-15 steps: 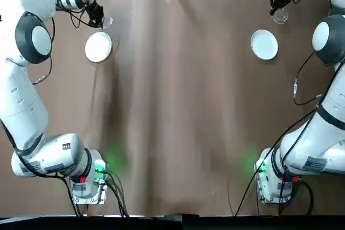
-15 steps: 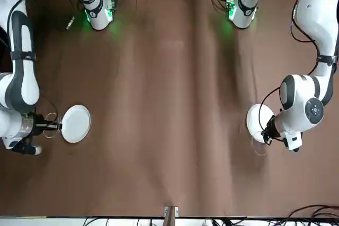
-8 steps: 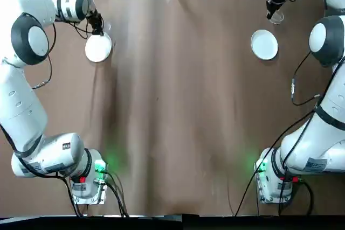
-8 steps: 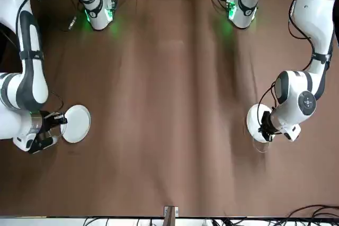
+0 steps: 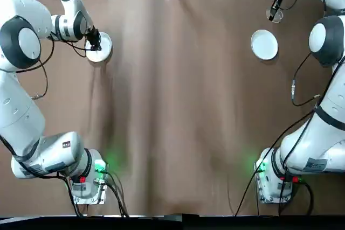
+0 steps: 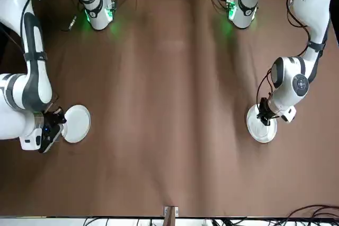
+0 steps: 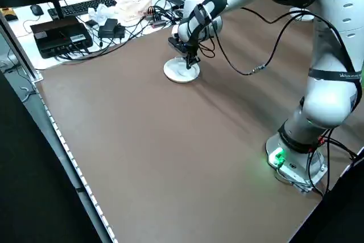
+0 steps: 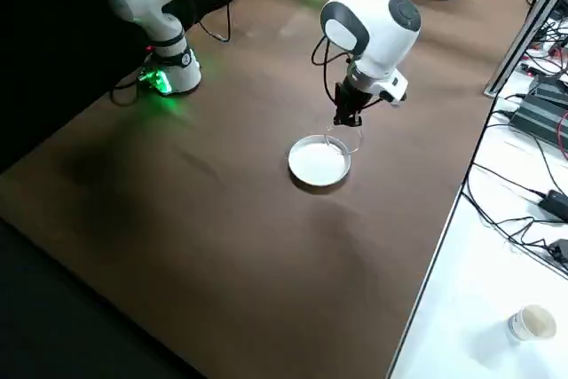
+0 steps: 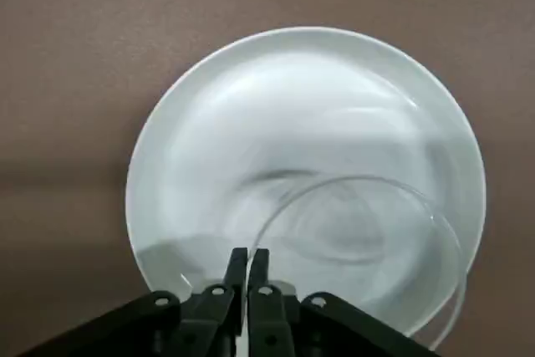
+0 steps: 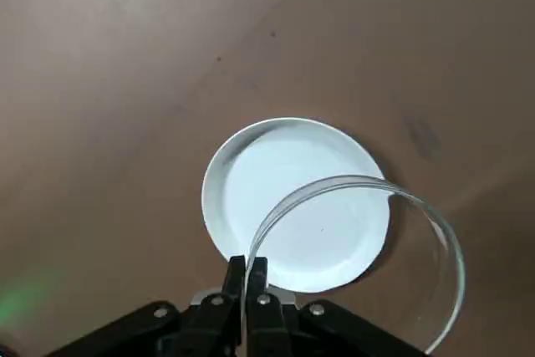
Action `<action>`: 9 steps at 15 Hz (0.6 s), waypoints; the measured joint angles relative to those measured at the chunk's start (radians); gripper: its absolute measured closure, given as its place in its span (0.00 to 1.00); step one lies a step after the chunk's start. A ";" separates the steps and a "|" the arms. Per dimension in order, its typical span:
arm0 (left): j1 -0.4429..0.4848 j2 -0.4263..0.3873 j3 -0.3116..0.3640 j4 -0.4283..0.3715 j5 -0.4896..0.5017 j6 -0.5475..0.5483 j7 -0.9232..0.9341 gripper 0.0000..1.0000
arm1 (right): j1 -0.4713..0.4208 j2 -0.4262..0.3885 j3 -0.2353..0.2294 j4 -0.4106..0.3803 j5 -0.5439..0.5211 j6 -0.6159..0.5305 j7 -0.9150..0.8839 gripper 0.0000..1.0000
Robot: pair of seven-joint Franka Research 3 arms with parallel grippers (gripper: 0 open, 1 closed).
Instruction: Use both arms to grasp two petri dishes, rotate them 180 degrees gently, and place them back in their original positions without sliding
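Note:
My left gripper [image 5: 95, 42] is shut on the rim of a clear petri dish [image 9: 364, 236] and holds it over the left white disc [image 5: 100, 47]. In the left wrist view the dish overlaps that disc [image 9: 251, 123], offset toward one edge. Over the right white disc [image 5: 264, 44], my right gripper [image 5: 276, 8] is shut on the rim of the other petri dish [image 5: 276, 16]. The right wrist view shows this dish [image 10: 359, 248] only partly overlapping its disc [image 10: 284, 181]. Whether either dish touches its disc, I cannot tell.
Brown cloth covers the table [image 5: 183, 106]. Both arm bases with green lights [image 5: 99, 166] sit at the near edge. Cables, a keyboard and boxes [image 7: 62, 29] lie on the white bench beyond the far edge. A paper cup [image 8: 531, 323] stands off the table.
My left gripper carried its dish from beyond the left disc to over it. My right gripper turned its wrist and is now over the right disc with its dish.

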 joint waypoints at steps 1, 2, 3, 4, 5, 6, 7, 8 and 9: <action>0.000 -0.001 0.000 -0.003 0.000 0.002 0.000 0.96 | -0.001 0.000 0.000 -0.004 -0.001 0.009 -0.078 0.96; 0.000 -0.001 0.000 -0.005 0.000 0.005 0.000 0.96 | -0.002 0.000 -0.001 -0.012 -0.002 0.023 -0.157 0.96; 0.000 -0.001 0.000 -0.009 0.000 0.010 0.000 0.96 | -0.003 0.000 -0.002 -0.021 -0.003 0.035 -0.232 0.96; 0.000 -0.001 0.001 -0.014 0.000 0.015 0.000 0.96 | -0.003 0.000 -0.002 -0.028 -0.014 0.045 -0.307 0.96; 0.000 -0.001 0.002 -0.019 0.000 0.021 0.000 0.96 | -0.002 0.000 -0.002 -0.033 -0.027 0.056 -0.374 0.96; 0.003 -0.001 0.003 -0.022 0.000 0.024 0.000 0.96 | -0.002 0.000 -0.001 -0.037 -0.035 0.063 -0.434 0.96; 0.008 -0.001 0.004 -0.025 0.000 0.027 0.000 0.96 | -0.002 0.000 -0.001 -0.042 -0.038 0.070 -0.488 0.96; 0.014 -0.001 0.004 -0.026 0.000 0.030 0.001 0.96 | -0.002 0.000 -0.001 -0.052 -0.039 0.085 -0.531 0.96; 0.020 -0.001 0.004 -0.027 0.000 0.034 0.002 0.96 | -0.002 0.000 -0.002 -0.070 -0.040 0.110 -0.568 0.96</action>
